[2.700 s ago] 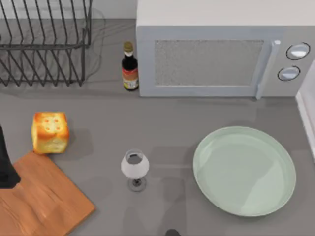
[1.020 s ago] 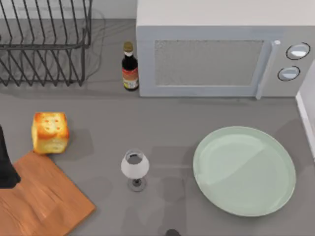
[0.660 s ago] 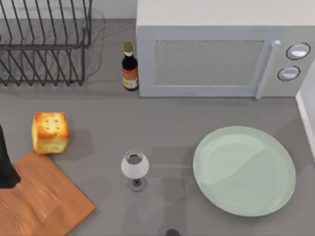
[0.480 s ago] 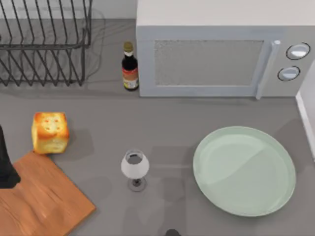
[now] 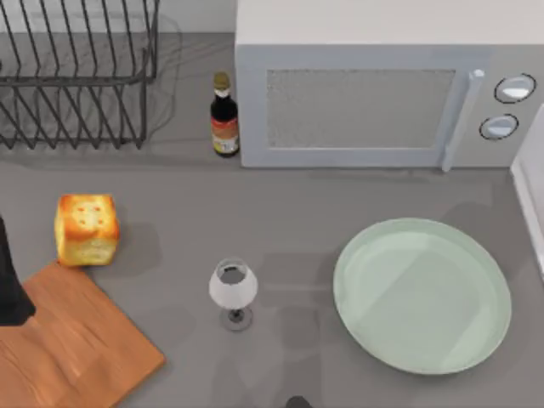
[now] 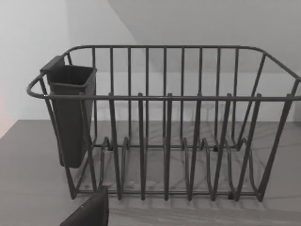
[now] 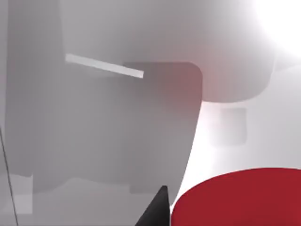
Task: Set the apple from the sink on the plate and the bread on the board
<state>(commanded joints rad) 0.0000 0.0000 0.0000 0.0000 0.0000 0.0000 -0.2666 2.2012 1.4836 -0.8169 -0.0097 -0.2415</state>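
Almost nothing on the desk has shifted since the earlier top views: only the shadow near the plate's upper right rim has drifted, a hint that the right arm is moving off to the right by the sink, so the apple stage looks under way but not finished. The apple (image 7: 240, 197) fills the near corner of the right wrist view, a red mass just beside a dark fingertip of the right tool (image 7: 157, 209); whether that tool is clenched on the fruit or released cannot be told. Pale sink walls rise behind it. The plate (image 5: 422, 295) lies bare at the desk's right, waiting. The bread (image 5: 86, 229) sits on the desk just off the board's upper corner, not yet on the board (image 5: 68, 340) at lower left. The left arm hangs parked over the board's left edge, its tool (image 6: 89, 214) facing the rack (image 6: 164, 122); its fingers' state cannot be told. A glass (image 5: 233, 290) stands between board and plate, a bottle (image 5: 224, 116) beside the microwave (image 5: 382, 85).
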